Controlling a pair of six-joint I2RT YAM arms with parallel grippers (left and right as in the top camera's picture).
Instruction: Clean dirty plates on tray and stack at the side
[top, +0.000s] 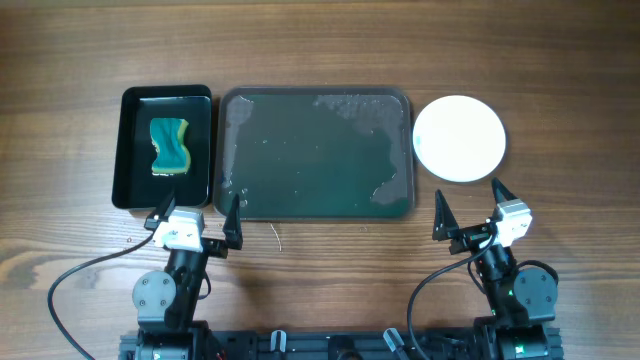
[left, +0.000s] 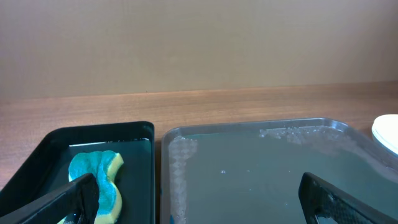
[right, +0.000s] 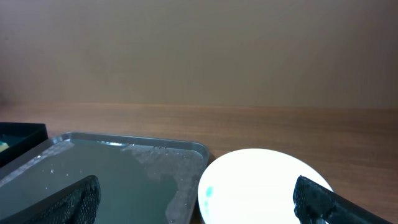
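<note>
Overhead: the plate (top: 460, 138) sits on the desk (top: 320, 50) just right of the tray (top: 300, 205), with a narrow gap between them. The left jaws and right jaws gape empty nearer the front. Left wrist: a sponge (left: 93, 163) lies in the container (left: 37, 158). Only the right wrist shows a teal speck (right: 208, 191) on the plate.

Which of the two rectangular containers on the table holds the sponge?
The smaller, deeper black container, left of the wide grey tray, holds the blue and yellow sponge. The tray has only foamy water.
</note>
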